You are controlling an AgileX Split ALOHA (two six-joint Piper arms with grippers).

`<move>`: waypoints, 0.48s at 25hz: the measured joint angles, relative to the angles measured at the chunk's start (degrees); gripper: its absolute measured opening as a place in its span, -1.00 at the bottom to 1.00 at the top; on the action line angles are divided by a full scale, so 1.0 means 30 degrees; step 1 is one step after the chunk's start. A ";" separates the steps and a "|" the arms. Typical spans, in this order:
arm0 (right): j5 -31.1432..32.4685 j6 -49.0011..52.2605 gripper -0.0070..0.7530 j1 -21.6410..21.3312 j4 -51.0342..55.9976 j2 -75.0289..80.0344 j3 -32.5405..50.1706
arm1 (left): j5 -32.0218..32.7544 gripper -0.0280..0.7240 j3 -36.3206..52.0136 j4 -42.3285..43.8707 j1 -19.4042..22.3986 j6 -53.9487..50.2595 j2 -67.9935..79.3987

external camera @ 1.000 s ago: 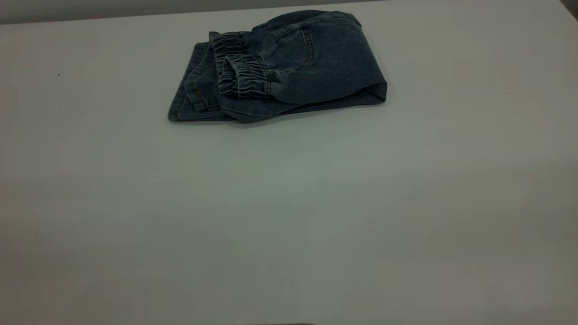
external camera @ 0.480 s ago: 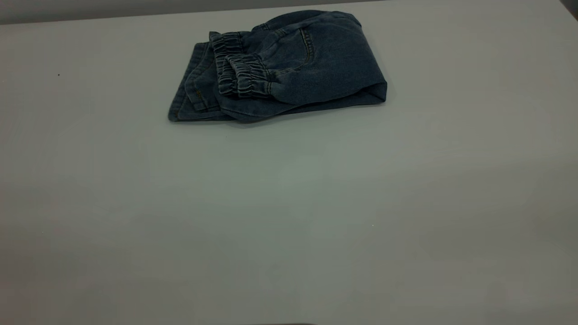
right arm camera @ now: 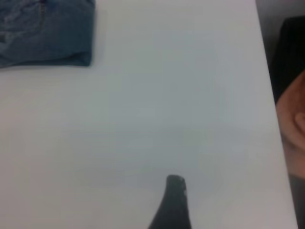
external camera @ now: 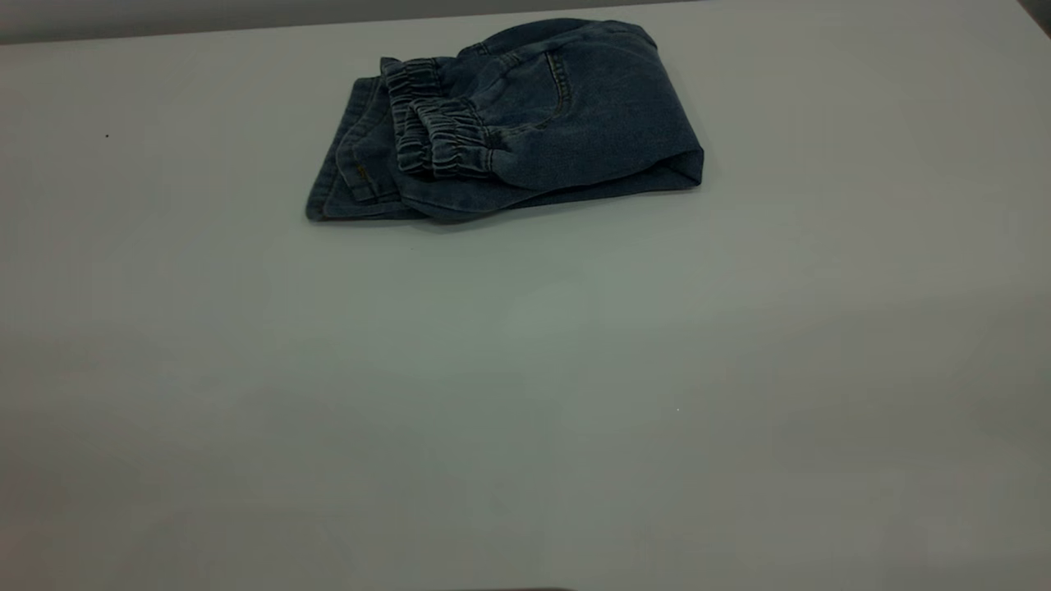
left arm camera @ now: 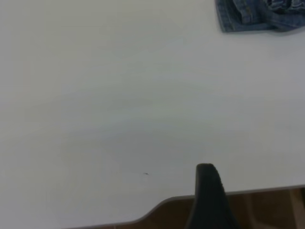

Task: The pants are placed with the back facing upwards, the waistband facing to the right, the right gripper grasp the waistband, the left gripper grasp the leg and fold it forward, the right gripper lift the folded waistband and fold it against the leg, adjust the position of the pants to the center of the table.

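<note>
**At the table's near edges: both claws parked, pants folded far off**

Near the table edge, only one dark finger of the left gripper (left arm camera: 209, 191) showing in its wrist view; open or closed, impossible to tell. Same for the right gripper (right arm camera: 172, 202): a single black finger over bare tabletop, nothing held, jaw state not readable. Neither arm visible from the exterior camera.

Farther out, well apart from both claws, the pants (external camera: 525, 123) lying as a compact folded bundle on the table (external camera: 525, 394), toward its far side and slightly left of the middle. Gathered waistband (external camera: 435, 135) turned over on top, a back pocket with tan stitching facing up, leg hems sticking out at the left end. Printed leg not identifiable in this state. At the right wrist view's edge, beyond the table, part of a person (right arm camera: 290, 119).

Folding apparently done; centring probably left. Soft, light denim, likely to slump or unfold if pinched by one layer. Best taken at the thick folded edge on the right, through all layers, or nudged along the smooth surface.
</note>
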 joint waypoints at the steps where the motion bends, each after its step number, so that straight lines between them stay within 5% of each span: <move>1: 0.0000 0.0279 0.49 0.0000 -0.0255 0.0000 0.0000 | 0.0000 0.21 0.0000 0.0000 0.0000 0.0000 0.0000; 12: -0.0144 0.1110 0.49 0.0000 -0.0737 0.0000 0.0000 | 0.0014 0.21 0.0000 0.0000 0.0000 0.0000 0.0000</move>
